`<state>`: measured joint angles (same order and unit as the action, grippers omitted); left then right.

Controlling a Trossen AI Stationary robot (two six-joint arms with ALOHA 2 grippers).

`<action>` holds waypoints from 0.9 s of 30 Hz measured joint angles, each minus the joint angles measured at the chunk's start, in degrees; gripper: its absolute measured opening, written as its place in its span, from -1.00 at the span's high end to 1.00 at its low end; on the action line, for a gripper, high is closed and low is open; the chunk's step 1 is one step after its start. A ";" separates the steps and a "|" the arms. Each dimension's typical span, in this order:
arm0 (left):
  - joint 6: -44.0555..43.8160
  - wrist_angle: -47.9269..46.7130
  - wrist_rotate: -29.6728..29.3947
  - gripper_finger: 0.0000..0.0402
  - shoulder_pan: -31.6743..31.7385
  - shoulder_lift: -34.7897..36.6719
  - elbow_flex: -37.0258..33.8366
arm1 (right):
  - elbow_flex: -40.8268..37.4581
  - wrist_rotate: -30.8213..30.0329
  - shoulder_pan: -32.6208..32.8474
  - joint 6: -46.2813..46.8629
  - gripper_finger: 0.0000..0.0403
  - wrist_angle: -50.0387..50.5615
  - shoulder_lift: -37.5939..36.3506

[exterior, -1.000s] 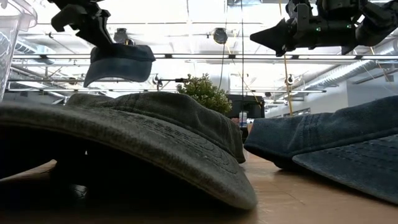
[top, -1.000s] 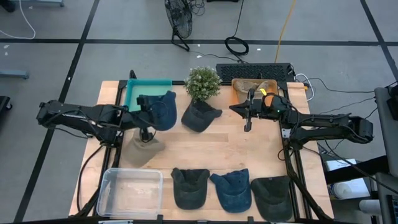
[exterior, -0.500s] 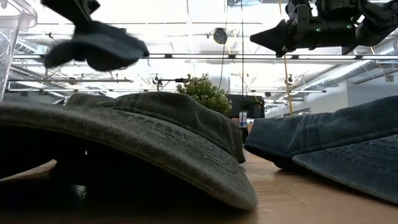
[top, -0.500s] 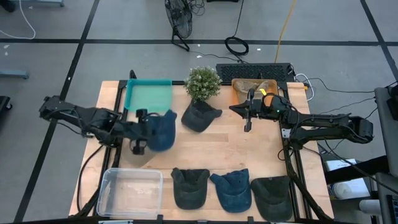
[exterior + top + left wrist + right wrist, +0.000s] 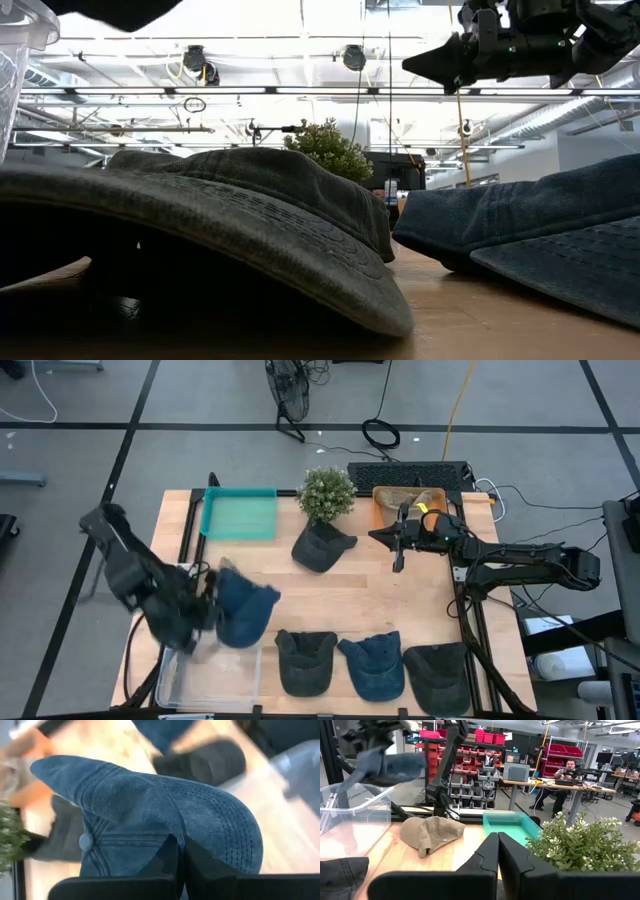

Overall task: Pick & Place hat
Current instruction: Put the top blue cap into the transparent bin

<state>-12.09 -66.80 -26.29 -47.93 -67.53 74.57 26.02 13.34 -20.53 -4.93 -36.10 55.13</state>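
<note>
Left pincer (image 5: 205, 612) clamped shut on soft blue denim hat (image 5: 243, 611), held above clear plastic bin (image 5: 210, 675) at wooden worktop (image 5: 400, 600) corner, right pincer (image 5: 399, 552) closed, empty, raised mid-worktop

Left arm (image 5: 135, 575): I see dark, jointed links; blurred.
Right arm (image 5: 520, 563): black links, black cable alongside.
Right wrist: yellow marking near the gripper (image 5: 399, 550).
Fingers (image 5: 485, 857): I note matte black, angular, flat-faced.
</note>
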 joint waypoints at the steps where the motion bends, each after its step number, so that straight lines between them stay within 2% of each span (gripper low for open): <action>1: -2.62 -1.41 -1.11 0.97 -1.09 -2.01 0.74 | 0.00 0.00 0.00 0.02 1.00 0.24 0.02; 4: -11.97 -6.30 -3.95 0.95 -4.39 -7.83 4.24 | 0.00 0.00 0.00 1.16 1.00 0.63 0.00; 7: -20.61 -12.05 -4.02 0.97 -7.96 -13.17 10.46 | 0.00 0.00 0.00 1.25 1.00 0.64 0.00; 14: -33.21 -23.14 -5.91 0.97 -17.98 -22.82 25.83 | 0.00 0.00 0.01 1.98 1.00 0.86 0.00; 20: -38.93 -23.18 -11.71 0.97 -25.32 -25.50 26.09 | 0.00 -0.07 0.00 2.50 1.00 0.70 0.02; 24: -42.11 -23.20 -16.98 0.97 -27.16 -25.86 25.08 | 0.00 -3.09 0.02 2.31 1.00 0.06 0.00; 27: -41.61 -23.24 -17.46 0.97 -27.20 -26.41 24.27 | 0.00 -4.60 0.02 2.68 1.00 -0.32 0.01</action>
<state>-53.70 -90.04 -43.75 -75.13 -93.94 98.85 26.02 8.75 -20.51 -2.25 -36.42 55.14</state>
